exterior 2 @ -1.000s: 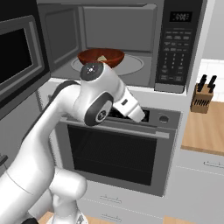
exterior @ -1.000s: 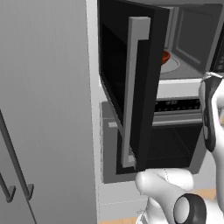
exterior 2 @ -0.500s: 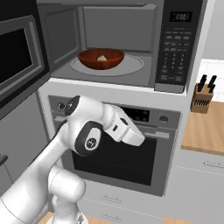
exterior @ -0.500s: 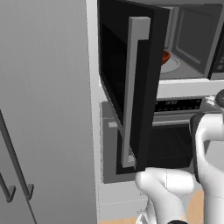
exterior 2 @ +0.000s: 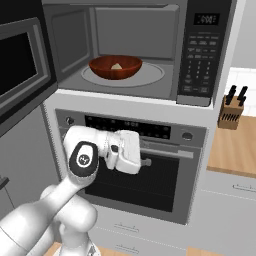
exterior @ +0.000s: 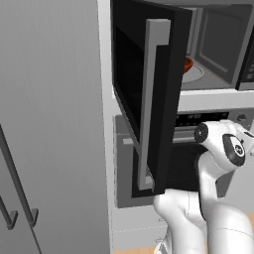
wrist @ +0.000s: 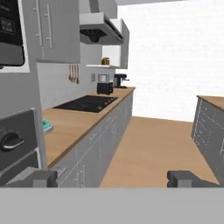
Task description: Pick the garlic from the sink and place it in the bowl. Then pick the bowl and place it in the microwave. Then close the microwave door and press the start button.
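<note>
The garlic [exterior 2: 117, 66] lies in the bowl [exterior 2: 115, 67], centred on the microwave [exterior 2: 135, 50] turntable. The microwave door [exterior: 149, 94] stands open. The gripper [wrist: 113, 178], jaws wide and empty, sits low before the oven [exterior 2: 150, 170]. Recommended: reach behind the door's free edge and push steadily until it latches.

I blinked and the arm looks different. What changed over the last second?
The arm folded down and back from the microwave, so its open, empty gripper now sits low in front of the oven. Nothing was grasped or released. The bowl with the garlic stayed on the turntable, and the microwave door stayed open.
</note>
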You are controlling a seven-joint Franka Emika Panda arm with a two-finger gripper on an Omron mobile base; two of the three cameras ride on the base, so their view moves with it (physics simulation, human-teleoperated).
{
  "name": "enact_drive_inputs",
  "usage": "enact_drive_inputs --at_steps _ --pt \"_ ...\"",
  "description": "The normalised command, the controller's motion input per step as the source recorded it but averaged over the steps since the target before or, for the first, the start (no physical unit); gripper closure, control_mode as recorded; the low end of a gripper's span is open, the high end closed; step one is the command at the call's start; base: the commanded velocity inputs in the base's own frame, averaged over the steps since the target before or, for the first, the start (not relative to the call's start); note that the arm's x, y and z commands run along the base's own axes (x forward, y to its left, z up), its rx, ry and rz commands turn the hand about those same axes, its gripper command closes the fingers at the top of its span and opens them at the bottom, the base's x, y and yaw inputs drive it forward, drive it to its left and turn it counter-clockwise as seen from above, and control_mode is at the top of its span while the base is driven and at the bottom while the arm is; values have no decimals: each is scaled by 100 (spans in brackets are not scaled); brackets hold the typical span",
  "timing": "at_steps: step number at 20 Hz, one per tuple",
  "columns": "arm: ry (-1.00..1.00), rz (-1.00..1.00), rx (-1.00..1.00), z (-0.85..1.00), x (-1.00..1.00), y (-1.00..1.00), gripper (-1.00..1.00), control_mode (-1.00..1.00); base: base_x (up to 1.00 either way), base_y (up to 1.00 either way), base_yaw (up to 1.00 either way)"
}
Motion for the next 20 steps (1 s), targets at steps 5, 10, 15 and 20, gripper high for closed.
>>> enact_drive_inputs --at_steps 5,10,15,20 --pt "-4 -26 -22 -3 -11 11 -100 -100 0 0 0" --pt "-11 -28 -32 0 -37 60 -100 -100 0 0 0" --pt "-18 -26 -33 0 -32 75 -100 -100 0 0 0" --pt "-25 -24 -34 -23 -19 81 -100 -100 0 0 0"
